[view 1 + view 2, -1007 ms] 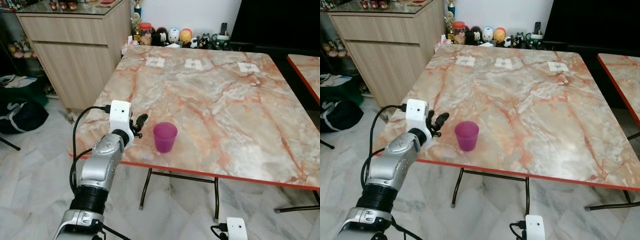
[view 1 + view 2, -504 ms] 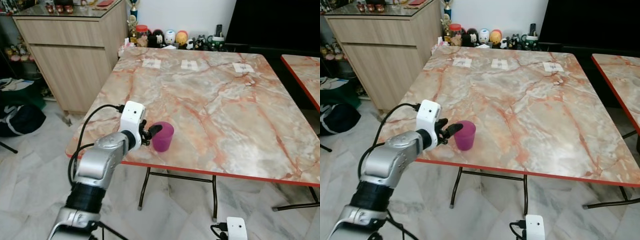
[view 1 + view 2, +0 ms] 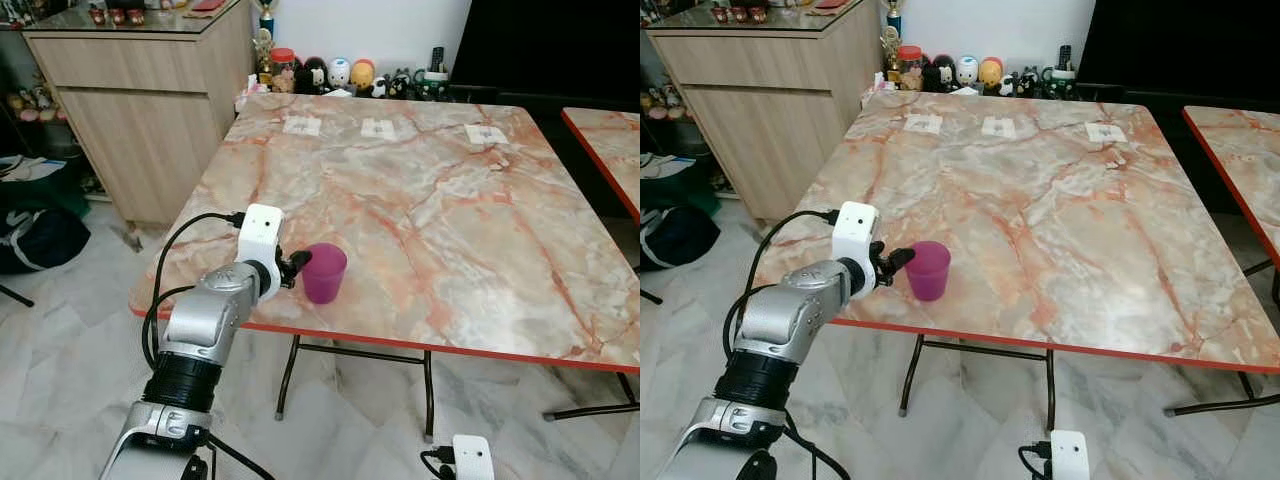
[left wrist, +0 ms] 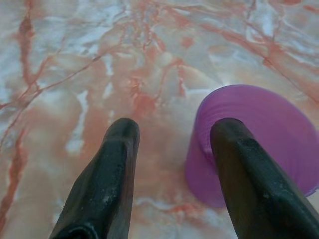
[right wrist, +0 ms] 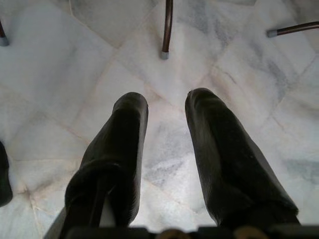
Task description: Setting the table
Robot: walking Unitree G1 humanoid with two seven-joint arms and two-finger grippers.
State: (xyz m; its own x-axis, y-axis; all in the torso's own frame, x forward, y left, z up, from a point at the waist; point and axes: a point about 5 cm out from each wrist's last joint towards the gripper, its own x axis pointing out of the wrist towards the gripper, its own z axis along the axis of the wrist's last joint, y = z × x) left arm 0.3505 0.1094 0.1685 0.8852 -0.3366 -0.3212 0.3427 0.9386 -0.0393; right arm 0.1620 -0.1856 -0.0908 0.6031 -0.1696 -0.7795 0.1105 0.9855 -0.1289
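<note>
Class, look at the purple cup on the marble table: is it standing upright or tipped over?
Upright. The purple cup stands on its base on the marble table, rim facing up, beside the left tool.

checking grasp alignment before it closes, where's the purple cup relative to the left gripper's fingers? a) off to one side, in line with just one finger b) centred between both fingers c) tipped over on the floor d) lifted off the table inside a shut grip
a: in the left wrist view the purple cup stands upright on the marble table behind one finger of the open left gripper, and the gap between the fingers shows bare marble.
</note>
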